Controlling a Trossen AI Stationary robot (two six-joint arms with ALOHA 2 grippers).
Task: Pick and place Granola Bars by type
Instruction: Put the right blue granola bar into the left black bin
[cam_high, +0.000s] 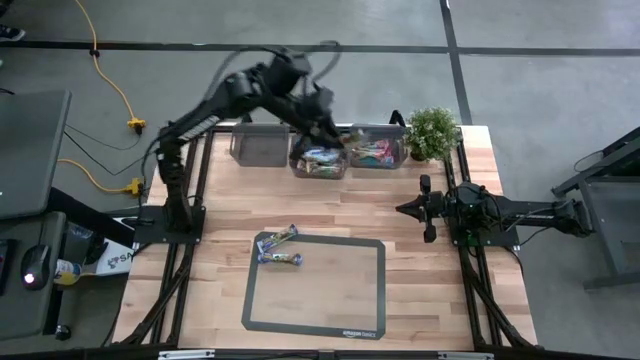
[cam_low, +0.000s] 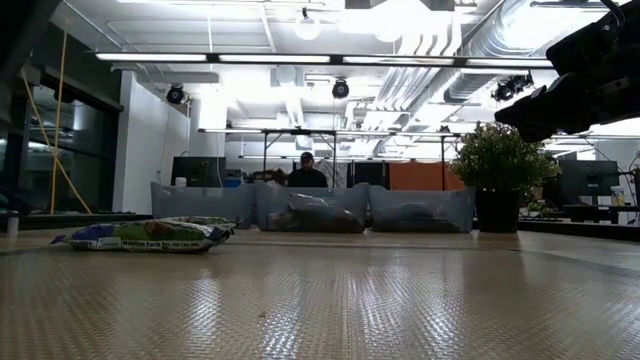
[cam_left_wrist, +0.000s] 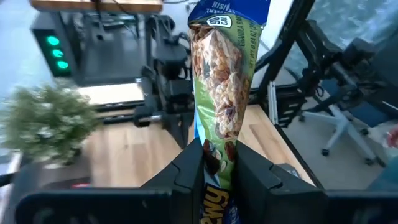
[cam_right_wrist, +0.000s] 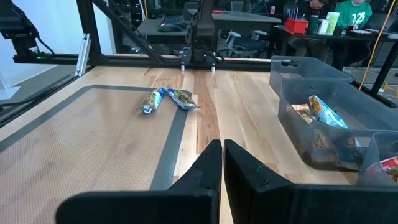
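While pinched at its lower end, the green granola bar (cam_left_wrist: 225, 93) stands lengthwise out from the left hand (cam_left_wrist: 221, 171), its long axis running straight away from the fingers, which are narrowed onto the wrapper. That hand hangs above the middle bin (cam_high: 318, 160) at the counter's (cam_high: 430, 300) far edge (three bins sit in a row there). Two more bars (cam_high: 278, 247) lie on the mat (cam_high: 315, 325), angled across each other. The right hand (cam_right_wrist: 222, 163) rests closed and empty near the plant (cam_high: 432, 130).

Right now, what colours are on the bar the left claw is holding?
The granola bar is green with blue ends and a granola picture, best seen in the left wrist view.
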